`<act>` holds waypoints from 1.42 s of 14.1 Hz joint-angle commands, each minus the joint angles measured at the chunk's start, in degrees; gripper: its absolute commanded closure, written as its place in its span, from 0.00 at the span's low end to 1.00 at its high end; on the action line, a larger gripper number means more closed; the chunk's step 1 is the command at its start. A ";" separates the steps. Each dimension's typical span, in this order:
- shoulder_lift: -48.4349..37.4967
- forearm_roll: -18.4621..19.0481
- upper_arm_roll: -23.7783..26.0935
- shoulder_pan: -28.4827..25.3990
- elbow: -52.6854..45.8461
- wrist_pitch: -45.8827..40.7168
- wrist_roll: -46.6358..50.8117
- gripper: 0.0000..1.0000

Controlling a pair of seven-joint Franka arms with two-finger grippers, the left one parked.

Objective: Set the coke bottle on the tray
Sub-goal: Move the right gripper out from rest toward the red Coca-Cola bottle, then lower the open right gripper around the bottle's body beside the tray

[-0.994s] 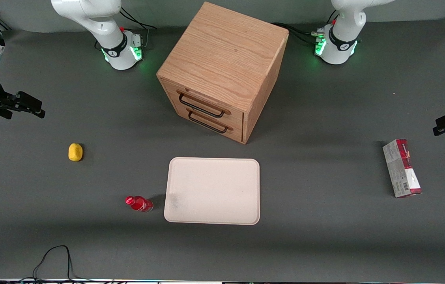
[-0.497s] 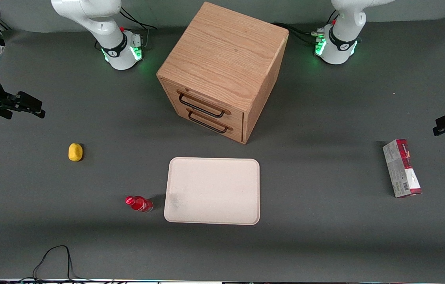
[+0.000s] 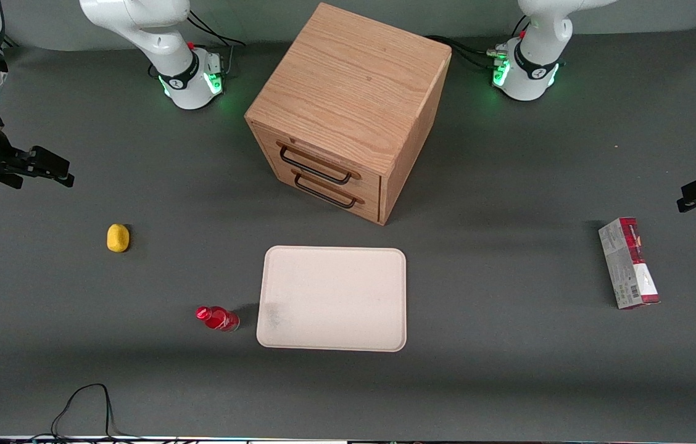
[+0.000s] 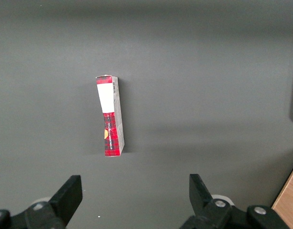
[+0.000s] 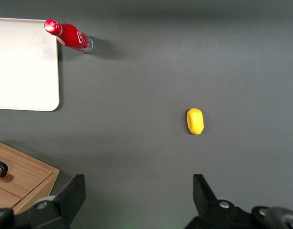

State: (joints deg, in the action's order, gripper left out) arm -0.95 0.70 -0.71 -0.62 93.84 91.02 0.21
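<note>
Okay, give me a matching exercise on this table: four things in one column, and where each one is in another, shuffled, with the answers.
Things:
1. coke bottle
2. yellow lump
3. red-and-grey carton
4. gripper

Places:
A. lying toward the parked arm's end of the table
B. open, raised over the working arm's end of the table, holding nothing
C. on the table right beside the tray, not on it
D. on the table, farther from the front camera than the bottle, toward the working arm's end

Pairs: 1-C, 2-D, 3-A, 4-B
</note>
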 commanded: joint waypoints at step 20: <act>32.93 0.09 -0.08 -15.20 -32.31 -0.15 6.21 0.00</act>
State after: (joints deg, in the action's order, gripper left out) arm 28.80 0.67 -0.38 -15.75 64.28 91.12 5.29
